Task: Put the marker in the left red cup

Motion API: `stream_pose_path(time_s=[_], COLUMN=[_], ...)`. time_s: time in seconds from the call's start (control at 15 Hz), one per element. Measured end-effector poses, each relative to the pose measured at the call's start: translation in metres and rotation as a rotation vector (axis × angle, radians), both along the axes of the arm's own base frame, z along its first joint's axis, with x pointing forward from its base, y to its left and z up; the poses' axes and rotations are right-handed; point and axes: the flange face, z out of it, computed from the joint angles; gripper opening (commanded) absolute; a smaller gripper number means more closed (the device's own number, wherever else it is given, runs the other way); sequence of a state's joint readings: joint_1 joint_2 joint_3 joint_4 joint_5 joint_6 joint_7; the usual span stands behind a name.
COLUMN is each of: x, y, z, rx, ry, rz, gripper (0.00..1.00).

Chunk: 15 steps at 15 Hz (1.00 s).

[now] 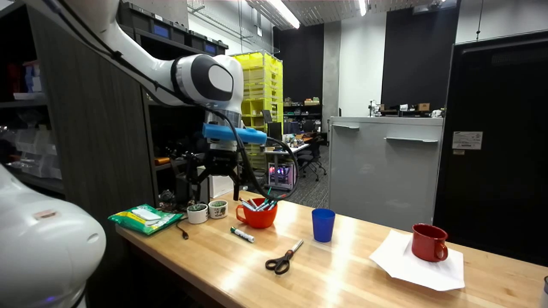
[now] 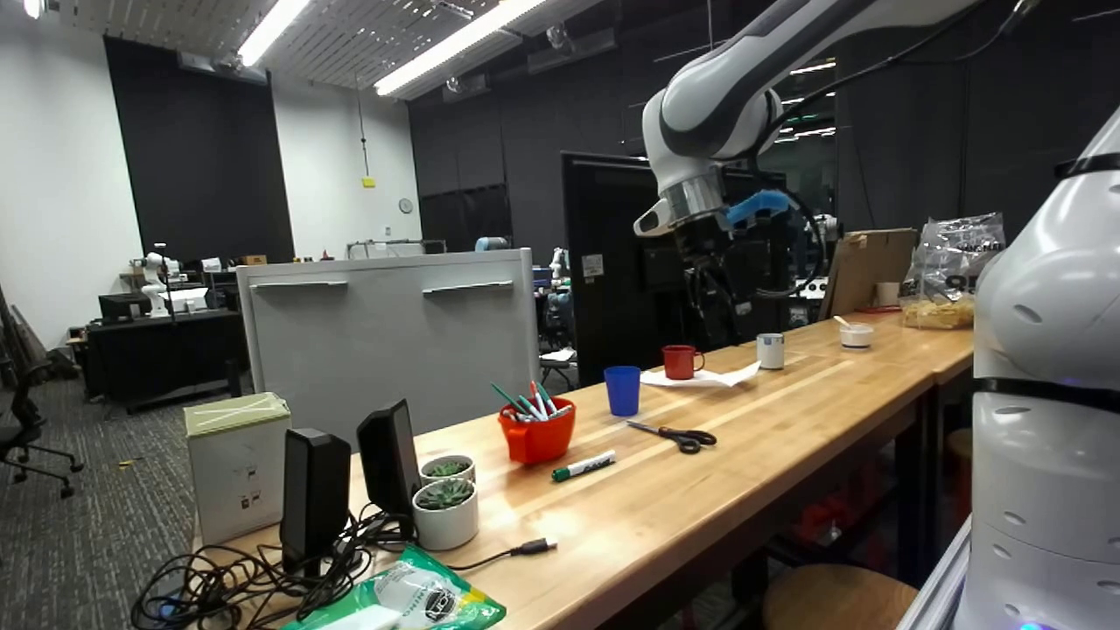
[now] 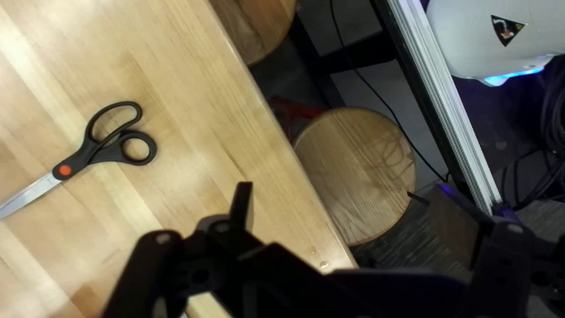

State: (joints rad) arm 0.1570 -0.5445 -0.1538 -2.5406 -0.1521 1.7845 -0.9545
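Note:
The marker, white with a green cap, lies on the table in both exterior views (image 1: pixel 242 234) (image 2: pixel 584 466). The left red cup is a wide, bright orange-red cup with a handle in both exterior views (image 1: pixel 261 217) (image 2: pixel 540 437). It stands near the marker and holds several markers and pens. My gripper (image 1: pixel 217 196) is open and empty, raised above the table; it also shows in an exterior view (image 2: pixel 722 306). In the wrist view its fingers (image 3: pixel 331 194) are wide apart over the table edge. The marker and red cup are not clearly visible there.
Black-handled scissors (image 1: pixel 283 259) (image 3: pixel 110 148) lie near the marker. A blue cup (image 1: pixel 323 224) stands beyond them. A darker red mug (image 1: pixel 429 242) sits on white paper (image 1: pixel 421 273). Small potted plants (image 2: pixel 446 516), black speakers (image 2: pixel 315 499), cables and a green bag (image 1: pixel 145 218) are at one end.

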Motion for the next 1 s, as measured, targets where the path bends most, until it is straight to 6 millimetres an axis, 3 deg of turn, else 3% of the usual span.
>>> stream_pose_path(time_s=[0.53,1.0], x=[0.031,0.034], y=[0.015,0.014], z=[-0.021,-0.020], rx=[-0.069,-0.070], ry=[-0.023,-0.017], rz=[0.175,0.178], gripper=[1.00,1.00])
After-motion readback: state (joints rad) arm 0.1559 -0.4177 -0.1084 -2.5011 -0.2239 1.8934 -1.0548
